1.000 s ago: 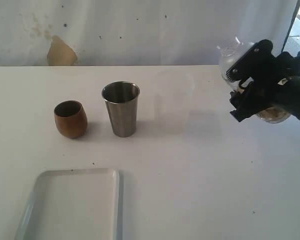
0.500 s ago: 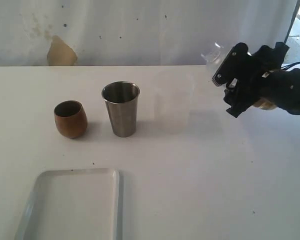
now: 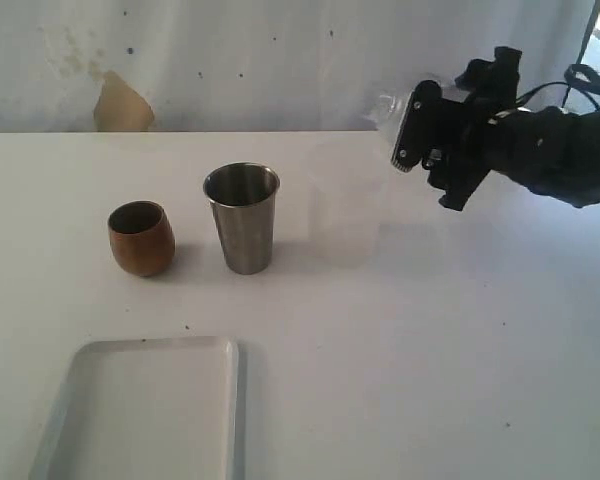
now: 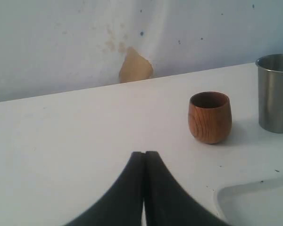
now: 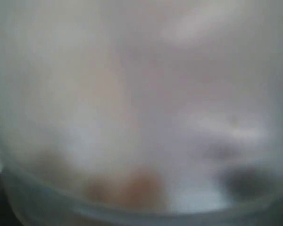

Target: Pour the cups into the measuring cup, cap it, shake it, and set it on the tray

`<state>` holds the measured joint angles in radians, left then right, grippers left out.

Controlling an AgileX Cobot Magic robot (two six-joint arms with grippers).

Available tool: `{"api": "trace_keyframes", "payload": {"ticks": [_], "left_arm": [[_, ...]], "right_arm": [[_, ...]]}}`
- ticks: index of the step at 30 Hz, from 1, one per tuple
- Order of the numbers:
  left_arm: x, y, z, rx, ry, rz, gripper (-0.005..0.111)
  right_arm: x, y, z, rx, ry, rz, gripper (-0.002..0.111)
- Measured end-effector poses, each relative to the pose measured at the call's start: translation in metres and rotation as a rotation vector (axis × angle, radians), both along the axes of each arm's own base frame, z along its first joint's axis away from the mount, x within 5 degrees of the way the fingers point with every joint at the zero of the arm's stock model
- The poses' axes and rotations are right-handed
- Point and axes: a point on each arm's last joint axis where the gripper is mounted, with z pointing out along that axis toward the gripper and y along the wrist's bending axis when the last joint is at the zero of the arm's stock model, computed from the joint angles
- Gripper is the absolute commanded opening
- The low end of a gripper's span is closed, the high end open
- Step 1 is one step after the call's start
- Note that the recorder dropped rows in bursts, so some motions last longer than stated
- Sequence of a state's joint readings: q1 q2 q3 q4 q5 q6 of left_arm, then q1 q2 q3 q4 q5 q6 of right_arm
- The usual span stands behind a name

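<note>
Left end effector raised, jaws pressed together, right end effector raised, gripping clear vessel

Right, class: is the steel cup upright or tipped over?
Upright. The steel cup stands on its base on the table, rim facing up, apart from the wooden cup.

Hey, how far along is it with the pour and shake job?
Done: unclear; the wooden cup and steel tumbler stand upright, contents not visible. In hand: the right tool holds a clear vessel above the table. The left tool is shut, idle. Left: capping, shaking, then the tray, which holds no cup.
</note>
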<state>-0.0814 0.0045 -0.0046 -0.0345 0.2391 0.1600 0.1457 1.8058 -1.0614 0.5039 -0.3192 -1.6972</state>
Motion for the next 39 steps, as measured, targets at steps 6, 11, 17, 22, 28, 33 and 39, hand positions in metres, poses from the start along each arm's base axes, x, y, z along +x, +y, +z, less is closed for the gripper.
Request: {"api": "trace_keyframes", "payload": {"ticks": [6, 11, 17, 22, 28, 33, 39], "left_arm": [[0.0, 0.0, 0.0, 0.0, 0.0, 0.0, 0.0], [0.0, 0.0, 0.0, 0.0, 0.0, 0.0, 0.0], [0.0, 0.0, 0.0, 0.0, 0.0, 0.0, 0.0], [0.0, 0.0, 0.0, 0.0, 0.0, 0.0, 0.0], [0.0, 0.0, 0.0, 0.0, 0.0, 0.0, 0.0], [0.0, 0.0, 0.0, 0.0, 0.0, 0.0, 0.0], [0.0, 0.0, 0.0, 0.0, 0.0, 0.0, 0.0]], "right_arm": [[0.007, 0.003, 0.004, -0.11, -0.041, 0.02, 0.0], [0.009, 0.001, 0.009, -0.298, -0.086, 0.052, 0.0], [0.011, 0.0, 0.006, -0.39, -0.093, 0.064, 0.0], [0.012, -0.001, 0.008, -0.401, -0.12, 0.047, 0.0], [0.012, 0.0, 0.01, -0.437, -0.142, 0.066, 0.0], [0.013, -0.001, 0.012, -0.45, -0.164, 0.06, 0.0], [0.013, 0.0, 0.013, -0.465, -0.176, 0.067, 0.0]]}}
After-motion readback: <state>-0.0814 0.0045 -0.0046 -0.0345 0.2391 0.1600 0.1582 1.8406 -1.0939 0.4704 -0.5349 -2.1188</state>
